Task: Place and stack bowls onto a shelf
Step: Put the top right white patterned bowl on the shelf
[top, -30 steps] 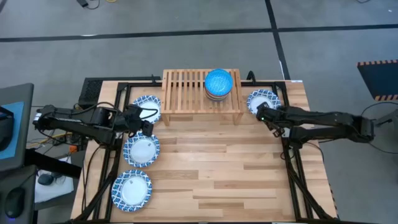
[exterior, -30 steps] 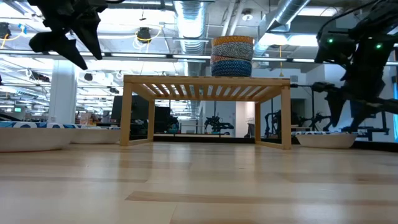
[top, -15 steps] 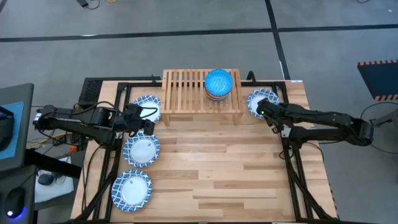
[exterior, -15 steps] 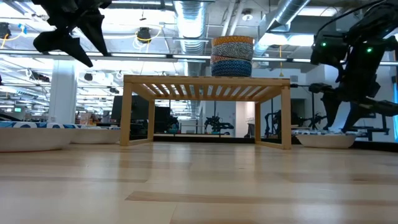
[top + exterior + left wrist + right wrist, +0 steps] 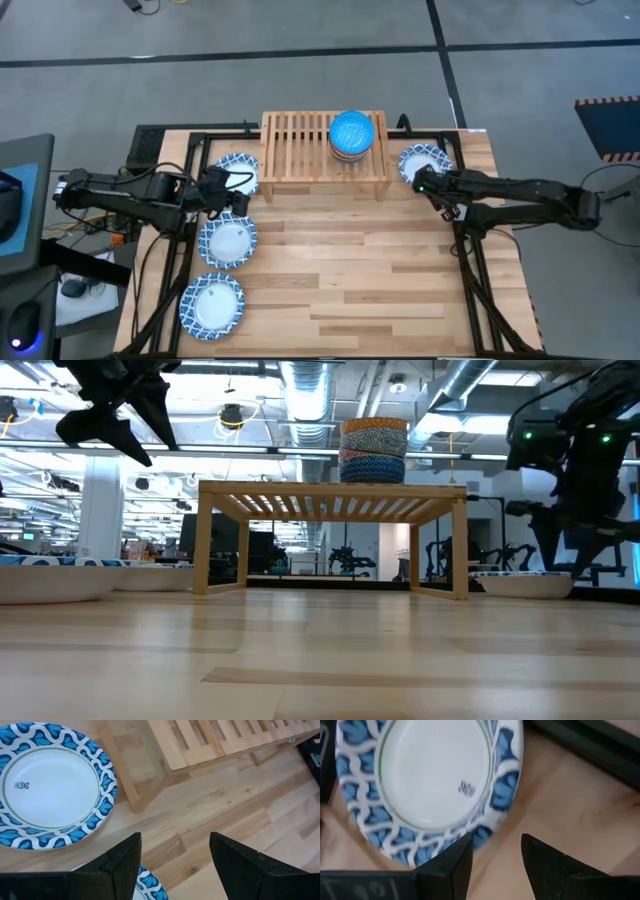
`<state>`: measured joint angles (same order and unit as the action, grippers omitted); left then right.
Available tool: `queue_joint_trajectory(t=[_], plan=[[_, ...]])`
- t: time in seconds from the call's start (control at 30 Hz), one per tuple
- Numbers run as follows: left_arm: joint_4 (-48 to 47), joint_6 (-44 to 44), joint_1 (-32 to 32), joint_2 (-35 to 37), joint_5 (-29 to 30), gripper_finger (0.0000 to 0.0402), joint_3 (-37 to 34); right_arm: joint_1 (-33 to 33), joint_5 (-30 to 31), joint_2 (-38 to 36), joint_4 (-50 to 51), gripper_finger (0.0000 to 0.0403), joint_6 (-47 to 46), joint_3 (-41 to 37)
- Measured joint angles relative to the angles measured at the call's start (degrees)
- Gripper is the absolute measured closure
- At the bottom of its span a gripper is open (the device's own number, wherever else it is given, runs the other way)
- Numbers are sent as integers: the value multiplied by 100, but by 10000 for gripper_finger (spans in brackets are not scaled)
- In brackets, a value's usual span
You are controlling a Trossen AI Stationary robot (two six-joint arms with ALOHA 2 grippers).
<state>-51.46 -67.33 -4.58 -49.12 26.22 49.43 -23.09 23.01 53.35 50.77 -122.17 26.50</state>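
Left pincer: spread, empty, between two dishes | Right pincer: spread, empty, over dish rim | Shelf: stacked bowls on top

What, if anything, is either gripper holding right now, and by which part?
Nothing is held. The left gripper is open above the plank tabletop, and the right gripper is open over the rim of a blue-and-white patterned dish.
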Motion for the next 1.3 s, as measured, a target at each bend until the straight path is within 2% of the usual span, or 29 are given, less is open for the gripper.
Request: queue_joint_trajectory(t=[0.2,0.4,0.53,0.8,0.93,1.07,1.2,1.3], plan=[[2,0,0,0,-7,182,0,-688,309,34,-649,211,350,0],[4,-3,0,0,-29,182,0,-1202,281,174,-624,211,616,0],[9,-62,-4,0,-32,182,0,-1213,24,377,-886,211,740,0],[39,-2,-63,0,3,182,0,-1284,93,1009,-1304,214,873,0],[37,0,-61,0,4,182,0,-1382,91,1223,-1442,240,1209,0],[37,3,-61,0,4,182,0,-1371,109,1232,-1537,288,1503,-1],[38,63,-61,0,6,182,0,-1371,220,992,-1498,336,1554,0],[39,68,-61,0,6,182,0,-1369,336,602,-1437,356,1572,0]])
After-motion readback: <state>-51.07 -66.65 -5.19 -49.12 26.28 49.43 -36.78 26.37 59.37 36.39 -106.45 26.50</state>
